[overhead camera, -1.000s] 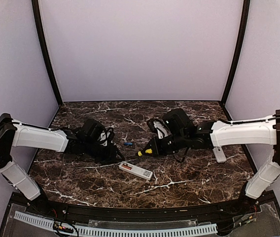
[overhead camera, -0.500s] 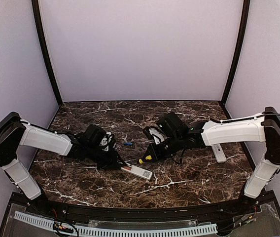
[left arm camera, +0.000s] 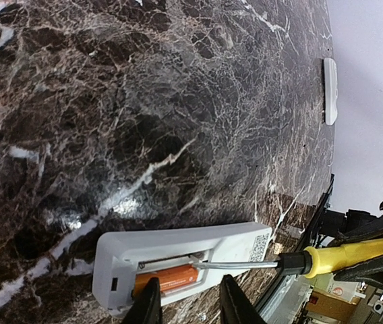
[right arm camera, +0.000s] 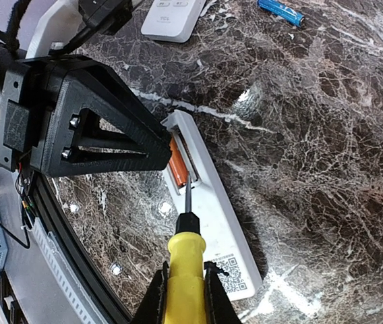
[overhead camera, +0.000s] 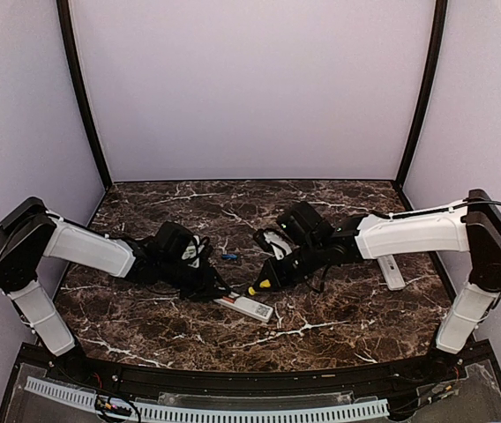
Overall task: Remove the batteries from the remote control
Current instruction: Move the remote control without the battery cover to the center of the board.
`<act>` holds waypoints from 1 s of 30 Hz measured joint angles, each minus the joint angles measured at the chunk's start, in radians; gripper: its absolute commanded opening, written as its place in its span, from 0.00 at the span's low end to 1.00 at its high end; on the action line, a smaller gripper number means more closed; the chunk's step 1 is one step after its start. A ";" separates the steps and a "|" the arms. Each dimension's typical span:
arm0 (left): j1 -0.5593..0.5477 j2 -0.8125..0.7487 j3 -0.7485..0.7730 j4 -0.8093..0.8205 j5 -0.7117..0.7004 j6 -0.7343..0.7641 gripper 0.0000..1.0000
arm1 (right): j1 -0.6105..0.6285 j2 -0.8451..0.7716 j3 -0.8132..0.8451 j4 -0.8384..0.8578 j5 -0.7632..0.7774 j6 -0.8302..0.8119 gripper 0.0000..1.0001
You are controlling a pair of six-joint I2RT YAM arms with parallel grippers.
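At left jaws' tips, orange battery [left arm camera: 168, 278]

On the marble table [overhead camera: 347, 322] we find the remote control [overhead camera: 243, 305] lying near the middle, towards the near edge. One battery [left arm camera: 168, 278] lies in the compartment at its left end. The screwdriver [right arm camera: 185, 250] reaches in from the right and above, its tip in that compartment, just beside the battery. The left gripper [left arm camera: 190, 307] stands over the same end, one finger on either side. A loose battery [overhead camera: 228, 257] lies farther back, apart from the remote control. Further left, past the left gripper, lies another remote [right arm camera: 171, 15]. Well to the right, under the right arm, lies a flat slim piece [overhead camera: 392, 271], perhaps a cover.
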 measured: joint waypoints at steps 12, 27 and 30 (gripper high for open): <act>-0.002 -0.061 0.013 -0.125 -0.070 0.061 0.31 | -0.009 0.037 0.011 0.024 -0.038 0.014 0.00; -0.001 -0.063 -0.029 -0.137 -0.076 0.031 0.26 | -0.032 0.065 0.009 0.066 -0.154 0.095 0.00; -0.001 -0.040 -0.029 -0.127 -0.067 0.024 0.26 | -0.032 0.066 0.009 0.066 -0.154 0.100 0.00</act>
